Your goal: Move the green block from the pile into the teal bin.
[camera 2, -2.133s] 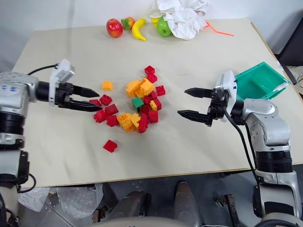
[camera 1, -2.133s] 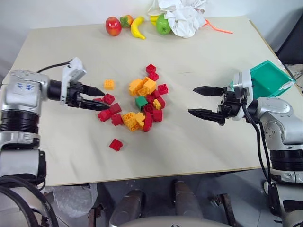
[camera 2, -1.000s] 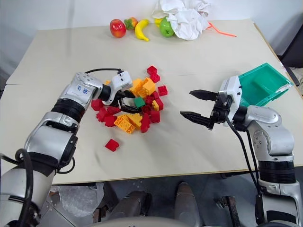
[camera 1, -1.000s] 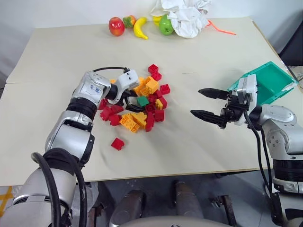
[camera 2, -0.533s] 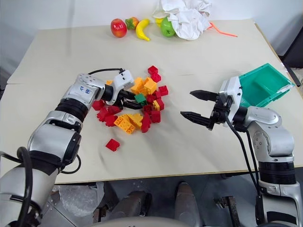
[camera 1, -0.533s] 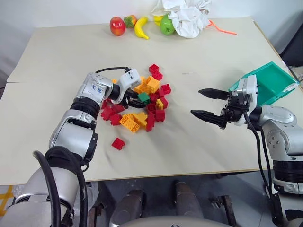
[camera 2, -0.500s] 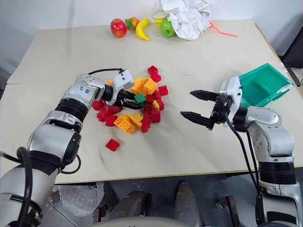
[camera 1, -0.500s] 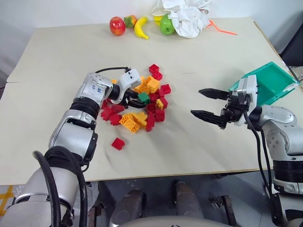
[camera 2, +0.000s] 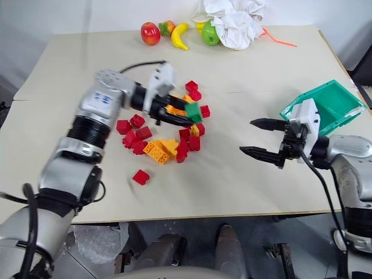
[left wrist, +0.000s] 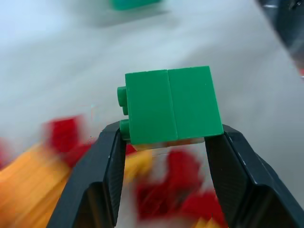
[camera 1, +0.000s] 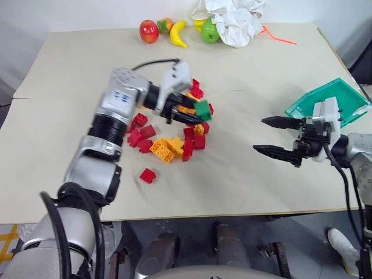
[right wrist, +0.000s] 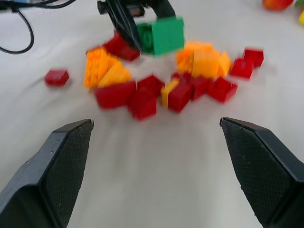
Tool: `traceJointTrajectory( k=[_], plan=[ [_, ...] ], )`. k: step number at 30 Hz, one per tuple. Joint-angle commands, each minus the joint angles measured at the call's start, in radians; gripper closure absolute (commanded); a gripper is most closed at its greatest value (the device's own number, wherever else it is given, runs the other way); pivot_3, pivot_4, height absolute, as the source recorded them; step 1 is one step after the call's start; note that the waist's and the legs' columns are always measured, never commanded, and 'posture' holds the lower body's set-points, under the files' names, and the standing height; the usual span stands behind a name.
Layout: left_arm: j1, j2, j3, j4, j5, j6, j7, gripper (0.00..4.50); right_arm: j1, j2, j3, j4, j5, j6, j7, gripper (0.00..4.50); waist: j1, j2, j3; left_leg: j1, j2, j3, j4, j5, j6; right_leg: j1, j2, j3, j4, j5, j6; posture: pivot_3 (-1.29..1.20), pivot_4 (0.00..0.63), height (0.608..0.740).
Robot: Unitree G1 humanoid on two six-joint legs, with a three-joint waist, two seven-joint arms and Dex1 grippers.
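Block (camera 1: pixel 203 110) clamped in your left gripper (camera 1: pixel 196 114) above pile (camera 1: pixel 168 142) | teal bin (camera 1: pixel 331 103) lies rightward, behind your wide-open, empty right gripper (camera 1: pixel 273 136)

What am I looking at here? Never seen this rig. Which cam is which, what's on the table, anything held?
It is a humanoid robot with two arms, each ending in a gripper of two black fingers. The two wide pictures come from a stereo camera on its head, looking down over a table. The two close pictures come from cameras on the wrists, looking along each gripper's fingers.

The left gripper is shut on the green block, held above the pile of red and orange-yellow bricks; the left wrist view shows the block clamped between the fingers. The right gripper is open and holds nothing, hovering near the teal bin at the table's right edge.

At the far edge lie toy fruit, including a banana, and a crumpled white cloth.
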State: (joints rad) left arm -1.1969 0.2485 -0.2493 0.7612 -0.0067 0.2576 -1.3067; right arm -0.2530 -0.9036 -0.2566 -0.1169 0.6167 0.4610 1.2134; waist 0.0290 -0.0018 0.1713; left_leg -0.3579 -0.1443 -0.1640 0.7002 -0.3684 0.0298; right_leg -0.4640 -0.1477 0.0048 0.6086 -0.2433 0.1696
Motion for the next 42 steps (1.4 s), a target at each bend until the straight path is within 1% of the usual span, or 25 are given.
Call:
traceJointTrajectory(
  k=[1, 4, 6, 8, 11, 13, 14, 16, 18, 19, 22, 24, 26, 29, 31, 32, 34, 36, 38, 39, 41, 42],
  plan=[
    [-0.021, -0.047, -0.034, 0.028, 0.027, -0.068, 0.024, 2.34, 0.066, -0.048, -0.072, -0.025, 0.013, -0.005, 0.042, 0.00, -0.004, 0.000, 0.000, 0.000, 0.000, 0.001, 0.000, 0.000, 0.000, 0.000, 0.000, 0.000, 0.000, 0.000, 0.000, 0.00, 0.150, 0.740],
    [-0.039, -0.104, -0.053, 0.099, 0.046, -0.115, 0.055, 2.34, 0.142, -0.080, -0.126, -0.038, 0.020, -0.003, 0.066, 0.00, -0.007, 0.000, 0.000, 0.001, 0.001, 0.004, -0.001, 0.000, 0.000, 0.000, 0.000, 0.001, 0.000, 0.000, 0.000, 0.00, 0.150, 0.740],
    [-0.059, -0.173, -0.077, 0.175, 0.069, -0.157, 0.072, 2.34, 0.252, -0.104, -0.214, -0.063, 0.024, 0.007, 0.100, 0.00, -0.001, -0.001, 0.000, 0.002, 0.001, 0.006, -0.001, 0.000, 0.000, -0.001, 0.000, 0.003, 0.000, 0.001, 0.000, 0.00, 0.150, 0.740],
    [-0.076, -0.218, -0.086, 0.234, 0.084, -0.194, 0.082, 2.34, 0.325, -0.114, -0.271, -0.084, 0.026, 0.007, 0.116, 0.00, 0.005, -0.001, 0.001, 0.002, 0.001, 0.008, -0.001, 0.000, 0.001, 0.001, 0.001, 0.002, -0.003, 0.001, 0.000, 0.00, 0.150, 0.740],
    [-0.096, -0.258, -0.100, 0.312, 0.117, -0.236, 0.100, 2.34, 0.353, -0.103, -0.309, -0.118, 0.042, 0.023, 0.088, 0.00, 0.007, -0.001, 0.001, 0.002, 0.001, 0.008, -0.001, 0.000, 0.002, 0.002, 0.001, 0.004, -0.007, 0.005, 0.001, 0.00, 0.150, 0.740],
    [-0.100, -0.264, -0.115, 0.344, 0.146, -0.263, 0.110, 1.64, 0.350, -0.095, -0.318, -0.145, 0.052, 0.037, 0.063, 0.00, 0.002, -0.001, 0.001, 0.002, 0.001, 0.010, -0.001, 0.001, 0.003, 0.002, 0.001, 0.005, -0.008, 0.006, 0.002, 0.00, 0.150, 0.740],
    [-0.102, -0.263, -0.116, 0.354, 0.153, -0.273, 0.109, 1.46, 0.348, -0.092, -0.320, -0.159, 0.058, 0.044, 0.049, 0.00, 0.000, -0.001, 0.001, 0.002, 0.001, 0.010, -0.001, 0.001, 0.003, 0.002, 0.001, 0.005, -0.010, 0.007, 0.002, 0.00, 0.150, 0.740],
    [-0.107, -0.257, -0.103, 0.360, 0.148, -0.282, 0.095, 0.90, 0.346, -0.089, -0.326, -0.186, 0.073, 0.057, 0.031, 0.00, -0.001, -0.001, 0.001, 0.002, 0.002, 0.010, -0.001, 0.001, 0.003, 0.002, 0.001, 0.005, -0.010, 0.007, 0.002, 0.00, 0.150, 0.740],
    [-0.108, -0.239, -0.084, 0.349, 0.134, -0.286, 0.076, 0.25, 0.349, -0.092, -0.334, -0.204, 0.084, 0.067, 0.021, 0.00, 0.000, -0.001, 0.001, 0.002, 0.001, 0.010, -0.001, 0.001, 0.003, 0.001, 0.001, 0.005, -0.010, 0.007, 0.002, 0.00, 0.150, 0.740],
    [-0.106, -0.224, -0.074, 0.338, 0.126, -0.286, 0.061, 0.02, 0.351, -0.095, -0.338, -0.211, 0.088, 0.072, 0.018, 0.00, 0.000, -0.001, 0.001, 0.002, 0.001, 0.010, -0.001, 0.001, 0.003, 0.001, 0.001, 0.005, -0.010, 0.007, 0.002, 0.00, 0.150, 0.740],
    [-0.089, -0.173, -0.029, 0.293, 0.088, -0.284, 0.025, 0.02, 0.357, -0.108, -0.354, -0.228, 0.092, 0.089, 0.005, 0.00, 0.000, -0.001, 0.001, 0.002, 0.001, 0.010, -0.001, 0.001, 0.003, 0.001, 0.001, 0.005, -0.008, 0.007, 0.002, 0.00, 0.150, 0.740],
    [-0.060, -0.108, 0.047, 0.223, 0.009, -0.257, -0.031, 0.02, 0.378, -0.132, -0.394, -0.232, 0.075, 0.112, -0.003, 0.00, 0.001, -0.001, 0.001, 0.002, 0.001, 0.009, -0.001, 0.001, 0.003, 0.001, 0.001, 0.005, -0.007, 0.007, 0.002, 0.00, 0.150, 0.740],
    [-0.025, -0.040, 0.095, 0.147, -0.048, -0.194, -0.093, 0.02, 0.411, -0.154, -0.437, -0.231, 0.053, 0.124, 0.006, 0.00, -0.001, -0.001, 0.001, 0.002, 0.002, 0.009, -0.001, 0.001, 0.003, 0.001, 0.000, 0.005, -0.006, 0.007, 0.002, 0.00, 0.150, 0.740],
    [0.029, 0.018, 0.120, 0.047, -0.089, -0.132, -0.127, 0.02, 0.457, -0.171, -0.492, -0.240, 0.057, 0.150, 0.032, 0.00, -0.002, -0.001, 0.001, 0.002, 0.002, 0.009, -0.001, 0.001, 0.003, 0.001, 0.001, 0.005, -0.007, 0.007, 0.002, 0.00, 0.150, 0.740],
    [0.109, 0.093, 0.168, -0.092, -0.158, -0.024, -0.152, 0.02, 0.505, -0.191, -0.540, -0.264, 0.032, 0.168, 0.049, 0.00, 0.001, -0.001, 0.001, 0.002, 0.002, 0.009, -0.001, 0.001, 0.003, 0.002, 0.001, 0.005, -0.007, 0.007, 0.002, 0.00, 0.150, 0.740],
    [0.170, 0.123, 0.201, -0.193, -0.201, 0.037, -0.140, 0.02, 0.506, -0.200, -0.533, -0.286, 0.029, 0.193, 0.024, 0.00, -0.001, -0.001, 0.001, 0.002, 0.001, 0.009, -0.001, 0.001, 0.003, 0.002, 0.000, 0.005, -0.007, 0.007, 0.002, 0.00, 0.150, 0.740],
    [0.293, 0.168, 0.241, -0.382, -0.274, 0.103, -0.130, 0.02, 0.461, -0.200, -0.473, -0.348, 0.087, 0.289, -0.070, 0.00, -0.013, -0.001, 0.001, 0.002, 0.002, 0.008, -0.001, 0.001, 0.003, 0.001, 0.001, 0.005, -0.006, 0.007, 0.002, 0.00, 0.150, 0.740],
    [0.373, 0.192, 0.267, -0.499, -0.327, 0.144, -0.109, 0.02, 0.408, -0.175, -0.407, -0.404, 0.127, 0.353, -0.159, 0.00, -0.010, -0.001, 0.001, 0.003, 0.004, 0.009, -0.001, 0.000, 0.002, 0.001, 0.003, 0.005, -0.006, 0.008, 0.001, 0.00, 0.150, 0.740],
    [0.433, 0.212, 0.290, -0.575, -0.361, 0.175, -0.079, 0.02, 0.348, -0.135, -0.334, -0.451, 0.149, 0.391, -0.253, 0.00, -0.004, -0.001, 0.001, 0.003, 0.005, 0.009, 0.001, 0.000, 0.002, 0.002, 0.003, 0.005, -0.006, 0.008, -0.001, 0.00, 0.150, 0.740],
    [0.478, 0.221, 0.321, -0.616, -0.396, 0.197, -0.063, 0.02, 0.295, -0.087, -0.258, -0.483, 0.153, 0.427, -0.343, 0.00, 0.002, -0.001, 0.001, 0.003, 0.005, 0.009, 0.001, 0.000, 0.002, 0.002, 0.003, 0.005, -0.007, 0.009, -0.001, 0.00, 0.150, 0.740],
    [0.552, 0.249, 0.352, -0.673, -0.429, 0.182, -0.064, 0.02, 0.199, 0.003, -0.132, -0.521, 0.145, 0.500, -0.505, 0.00, 0.000, -0.002, 0.000, 0.004, 0.005, 0.008, 0.001, 0.001, 0.001, 0.003, 0.003, 0.004, -0.008, 0.009, -0.002, 0.00, 0.150, 0.740],
    [0.575, 0.261, 0.356, -0.692, -0.437, 0.173, -0.066, 0.02, 0.166, 0.034, -0.096, -0.529, 0.143, 0.530, -0.558, 0.00, -0.003, -0.002, 0.000, 0.004, 0.005, 0.008, 0.001, 0.001, 0.001, 0.004, 0.003, 0.005, -0.010, 0.009, -0.002, 0.00, 0.150, 0.740]
  ],
)
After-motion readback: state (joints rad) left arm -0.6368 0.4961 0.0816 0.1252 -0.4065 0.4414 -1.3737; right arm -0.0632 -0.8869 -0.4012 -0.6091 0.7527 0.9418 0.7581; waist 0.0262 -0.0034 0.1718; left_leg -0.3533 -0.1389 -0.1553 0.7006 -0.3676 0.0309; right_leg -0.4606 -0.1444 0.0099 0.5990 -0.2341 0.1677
